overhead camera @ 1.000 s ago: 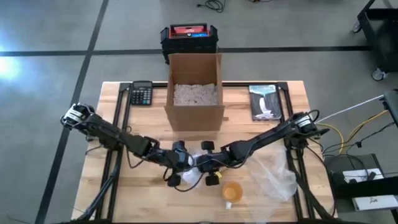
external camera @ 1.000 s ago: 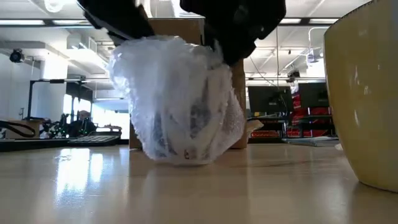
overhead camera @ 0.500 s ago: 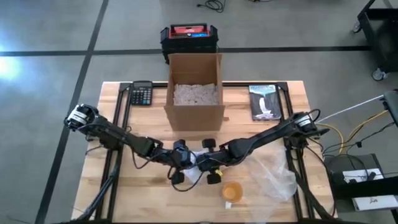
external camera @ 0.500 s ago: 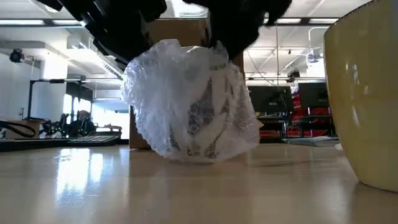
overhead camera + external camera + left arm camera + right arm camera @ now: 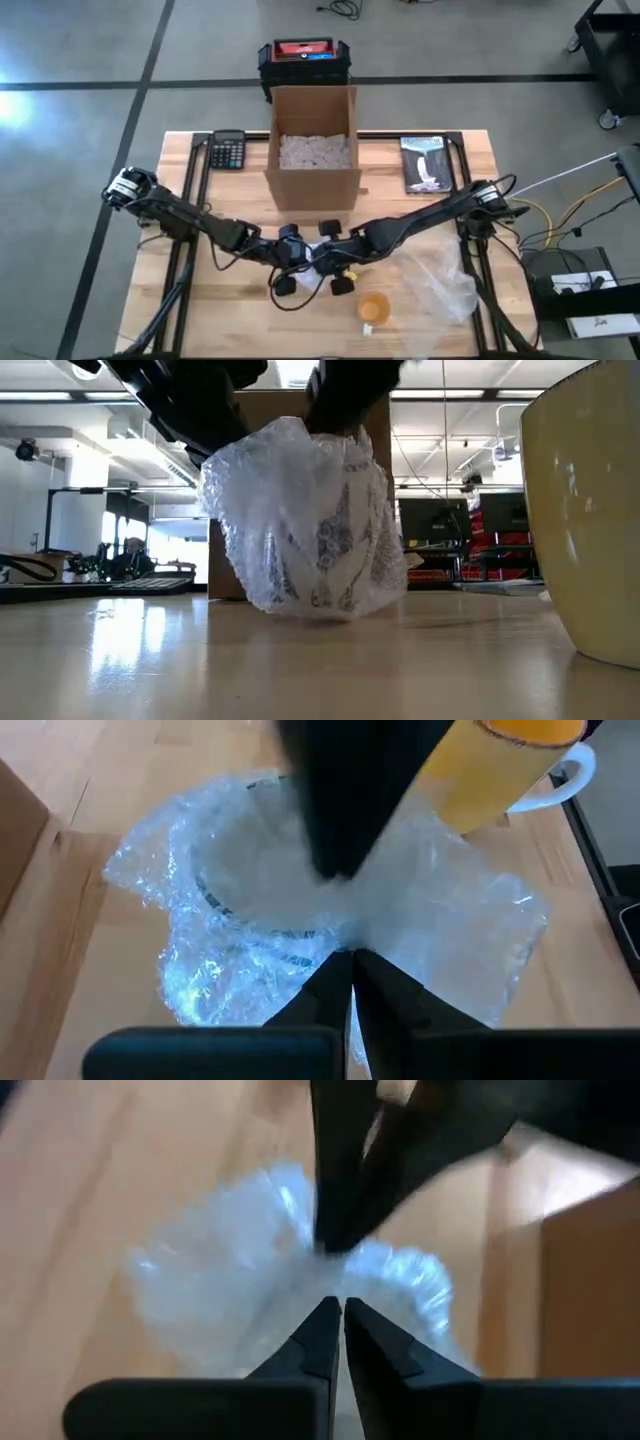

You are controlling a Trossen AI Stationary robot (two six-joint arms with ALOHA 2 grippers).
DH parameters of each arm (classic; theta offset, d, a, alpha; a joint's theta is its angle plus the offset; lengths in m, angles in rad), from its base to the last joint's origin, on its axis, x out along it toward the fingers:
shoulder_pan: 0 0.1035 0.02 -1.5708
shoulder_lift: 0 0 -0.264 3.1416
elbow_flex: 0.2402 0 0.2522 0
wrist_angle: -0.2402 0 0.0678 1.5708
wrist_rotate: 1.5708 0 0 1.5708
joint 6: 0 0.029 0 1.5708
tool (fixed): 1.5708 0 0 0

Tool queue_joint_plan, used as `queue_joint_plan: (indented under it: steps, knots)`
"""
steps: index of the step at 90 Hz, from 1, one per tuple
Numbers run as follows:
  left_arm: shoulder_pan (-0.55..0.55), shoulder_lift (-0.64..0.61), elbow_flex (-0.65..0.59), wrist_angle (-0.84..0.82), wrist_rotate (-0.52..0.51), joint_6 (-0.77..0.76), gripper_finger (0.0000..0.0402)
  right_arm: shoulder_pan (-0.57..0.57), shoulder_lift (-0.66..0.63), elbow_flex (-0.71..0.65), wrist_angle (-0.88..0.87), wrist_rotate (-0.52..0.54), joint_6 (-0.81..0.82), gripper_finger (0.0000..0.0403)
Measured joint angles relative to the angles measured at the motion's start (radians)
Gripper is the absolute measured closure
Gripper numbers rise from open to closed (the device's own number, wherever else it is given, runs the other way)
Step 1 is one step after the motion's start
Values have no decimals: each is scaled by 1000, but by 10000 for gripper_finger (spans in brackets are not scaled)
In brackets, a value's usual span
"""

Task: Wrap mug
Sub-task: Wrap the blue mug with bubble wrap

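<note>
Both arms meet over the middle of the bench, nearer its front edge, right above the wrapped mug (image 5: 308, 525). The mug sits on the wood inside a crinkled bundle of bubble wrap (image 5: 300, 910), its patterned side showing through the plastic in the low view. The left end effector (image 5: 350, 960) has its fingers pressed together on a gather of the wrap at the top of the bundle. The right end effector (image 5: 335, 1308) is pinched tight as well, with the wrap caught between its fingertips from the opposite side. The two tips sit just beside each other at the peak of the bundle.

A yellow mug (image 5: 373, 309) stands unwrapped near the front edge, just beside the bundle. Loose clear plastic (image 5: 440, 282) lies toward the front right corner. A cardboard box (image 5: 313, 145) with pale filler inside stands open at the middle of the back edge. A calculator (image 5: 228, 150) rests near the back left corner, and a booklet (image 5: 426, 163) lies near the back right.
</note>
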Motion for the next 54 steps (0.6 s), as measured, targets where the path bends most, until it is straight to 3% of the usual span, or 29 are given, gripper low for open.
queue_joint_plan:
  steps: [19,36,54]
  knots:
    - [-1,-28,0,-26,17,-7,402,-6,95,2,38,-36,-7,396]
    - [-17,-131,1,-177,27,-65,402,-15,127,4,35,-61,-6,396]
    - [-60,-204,-15,-277,-121,-143,402,-24,151,4,44,-103,-5,396]
